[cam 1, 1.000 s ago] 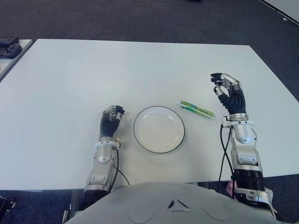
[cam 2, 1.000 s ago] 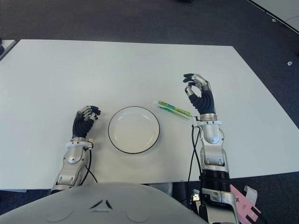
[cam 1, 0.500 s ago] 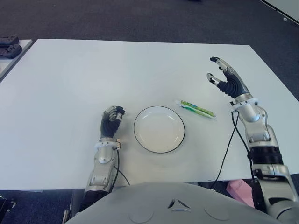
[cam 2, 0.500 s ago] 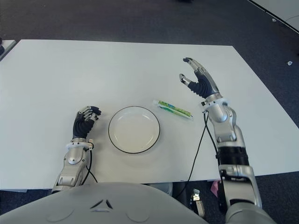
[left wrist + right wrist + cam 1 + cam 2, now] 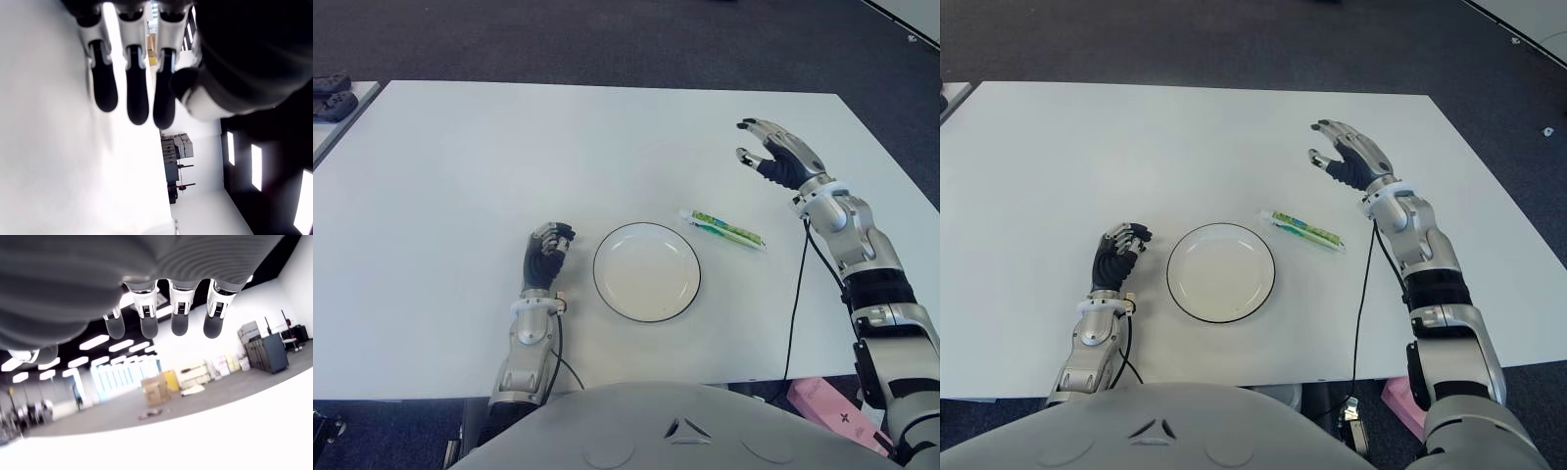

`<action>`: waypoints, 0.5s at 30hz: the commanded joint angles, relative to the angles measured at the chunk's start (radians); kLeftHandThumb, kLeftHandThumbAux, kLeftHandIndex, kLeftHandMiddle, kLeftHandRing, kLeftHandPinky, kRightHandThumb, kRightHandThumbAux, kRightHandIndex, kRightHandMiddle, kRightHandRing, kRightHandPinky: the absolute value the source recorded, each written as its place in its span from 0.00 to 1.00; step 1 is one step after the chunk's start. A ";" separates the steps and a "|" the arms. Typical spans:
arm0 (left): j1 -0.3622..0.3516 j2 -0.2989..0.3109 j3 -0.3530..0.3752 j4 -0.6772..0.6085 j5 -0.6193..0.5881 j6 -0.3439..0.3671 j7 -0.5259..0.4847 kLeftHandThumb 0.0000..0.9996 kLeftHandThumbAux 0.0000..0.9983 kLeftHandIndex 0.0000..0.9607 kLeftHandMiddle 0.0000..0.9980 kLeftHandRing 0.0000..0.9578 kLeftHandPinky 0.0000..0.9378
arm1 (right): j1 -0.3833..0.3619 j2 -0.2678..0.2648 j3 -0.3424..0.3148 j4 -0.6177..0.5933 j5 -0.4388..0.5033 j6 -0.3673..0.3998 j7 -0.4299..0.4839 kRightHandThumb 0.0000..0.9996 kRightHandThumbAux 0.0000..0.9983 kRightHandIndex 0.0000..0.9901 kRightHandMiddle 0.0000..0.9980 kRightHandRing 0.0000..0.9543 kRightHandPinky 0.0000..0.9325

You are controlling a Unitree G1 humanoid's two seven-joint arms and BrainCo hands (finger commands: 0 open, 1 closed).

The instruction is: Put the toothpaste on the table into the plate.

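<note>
Toothpaste (image 5: 722, 229) lies flat on the table (image 5: 460, 176), just beside the plate (image 5: 646, 271) at its 2 o'clock. To grasp well, the right hand (image 5: 775, 157) should descend over the tube's middle, fingers across its width. Now it hovers at the tube's 1 o'clock, fingers spread, holding nothing. Left hand (image 5: 546, 256) shows curled at the plate's 9 o'clock
</note>
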 commanded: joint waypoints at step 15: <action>0.048 -0.005 -0.007 -0.021 0.014 0.038 0.015 0.71 0.72 0.44 0.46 0.45 0.45 | -0.158 -0.067 0.239 0.208 -0.146 -0.119 0.139 0.58 0.08 0.00 0.00 0.00 0.00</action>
